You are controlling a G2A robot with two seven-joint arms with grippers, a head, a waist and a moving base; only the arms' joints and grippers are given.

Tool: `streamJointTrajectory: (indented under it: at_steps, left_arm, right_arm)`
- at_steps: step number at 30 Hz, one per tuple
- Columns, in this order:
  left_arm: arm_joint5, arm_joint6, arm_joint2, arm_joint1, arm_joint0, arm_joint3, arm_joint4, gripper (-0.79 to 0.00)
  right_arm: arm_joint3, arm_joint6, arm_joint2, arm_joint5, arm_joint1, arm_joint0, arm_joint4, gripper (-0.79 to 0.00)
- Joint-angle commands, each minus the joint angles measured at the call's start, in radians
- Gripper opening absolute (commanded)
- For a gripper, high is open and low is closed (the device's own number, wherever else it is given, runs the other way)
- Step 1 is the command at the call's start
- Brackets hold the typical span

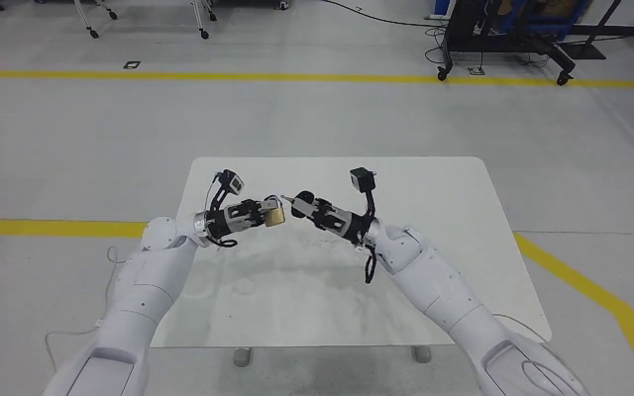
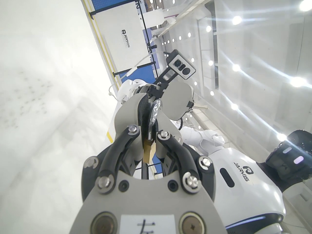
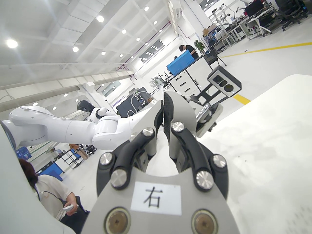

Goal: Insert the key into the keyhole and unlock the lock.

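Both arms meet above the middle of the white table (image 1: 446,198). My left gripper (image 1: 265,212) (image 2: 147,103) is shut on a brass padlock (image 1: 275,214) (image 2: 148,151); its silver shackle (image 2: 155,113) sits between the fingers. My right gripper (image 1: 300,206) (image 3: 163,105) faces it a short way off, shut on a thin key (image 1: 285,197) that juts out toward the padlock. Key and padlock are close together; whether they touch cannot be told. In the right wrist view the pads hide the key, and the left gripper (image 3: 207,115) shows beyond them.
Both grippers hover over the table, which carries nothing else. Its edges lie well away from them on every side. A yellow floor line (image 1: 297,76) runs behind the table, and a dark wheeled cart (image 1: 515,40) stands far back right.
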Motion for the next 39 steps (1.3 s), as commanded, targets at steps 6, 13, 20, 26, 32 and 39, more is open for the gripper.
streamJointTrajectory:
  at_steps: [6, 13, 20, 26, 32, 39]
  left_arm:
    - [-0.032, 0.05, -0.002, 0.0, -0.014, 0.022, 0.035, -0.785]
    - [0.162, 0.173, 0.006, -0.004, 0.018, -0.043, 0.014, -0.785]
    - [0.519, 0.296, 0.04, 0.01, -0.026, -0.128, 0.18, -0.785]
    - [0.48, 0.314, 0.025, 0.008, -0.013, -0.166, 0.148, -0.785]
    - [0.48, 0.314, 0.025, 0.008, -0.013, -0.166, 0.148, -0.785]
    - [0.531, 0.411, 0.042, -0.002, 0.008, -0.225, 0.13, -0.785]
  right_arm:
    - [-0.007, 0.019, 0.028, 0.0, 0.01, -0.014, -0.002, -0.785]
    - [-0.02, 0.034, 0.016, 0.076, 0.009, -0.038, 0.041, -0.785]
    - [-0.172, 0.149, 0.105, 0.4, 0.05, -0.137, 0.163, -0.785]
    - [-0.358, 0.2, 0.183, 0.574, 0.083, -0.26, 0.182, -0.785]
    - [-0.358, 0.2, 0.183, 0.574, 0.083, -0.26, 0.182, -0.785]
    - [-0.334, 0.184, 0.142, 0.739, 0.069, -0.245, 0.255, -0.785]
